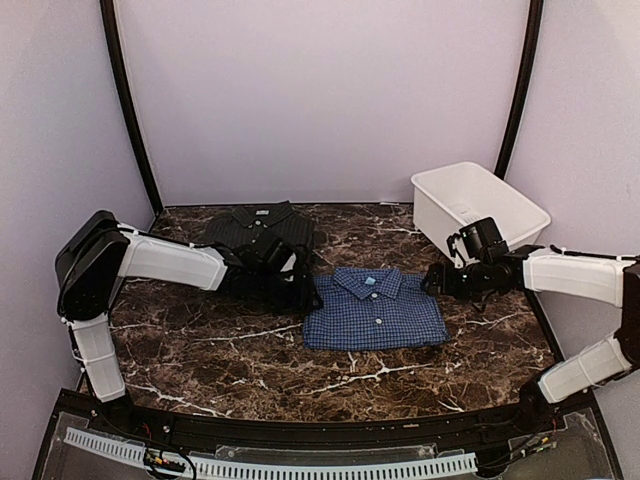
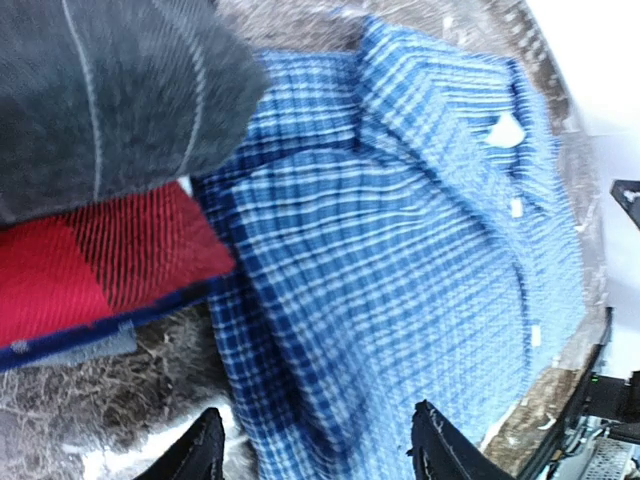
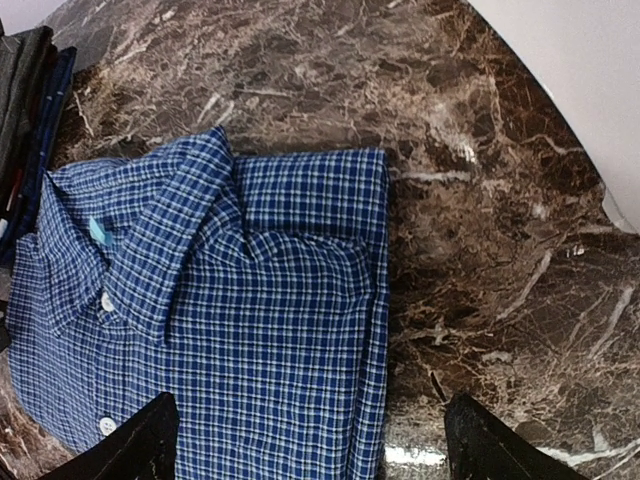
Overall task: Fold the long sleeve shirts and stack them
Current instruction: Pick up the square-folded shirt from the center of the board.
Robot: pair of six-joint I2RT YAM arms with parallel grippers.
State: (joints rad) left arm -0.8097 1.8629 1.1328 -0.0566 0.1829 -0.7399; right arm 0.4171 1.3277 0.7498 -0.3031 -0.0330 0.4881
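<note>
A folded blue shirt with fine white check [image 1: 375, 310] lies collar-up in the middle of the marble table [image 1: 250, 370]. Behind it on the left a dark striped shirt [image 1: 255, 228] lies folded. In the left wrist view this dark shirt [image 2: 100, 90] rests on a red one [image 2: 90, 260]. My left gripper [image 1: 300, 290] hovers at the blue shirt's left edge [image 2: 420, 230], jaws apart [image 2: 318, 445], gripping nothing. On the other side, my right gripper [image 1: 432, 278] stands open [image 3: 312, 440] over the blue shirt's right edge [image 3: 240, 300], one finger above cloth and the other above bare marble.
A white plastic basket [image 1: 480, 205] stands at the back right, just behind my right arm. Pale walls close off the back and both sides. A black rail runs along the table's near edge [image 1: 300, 425].
</note>
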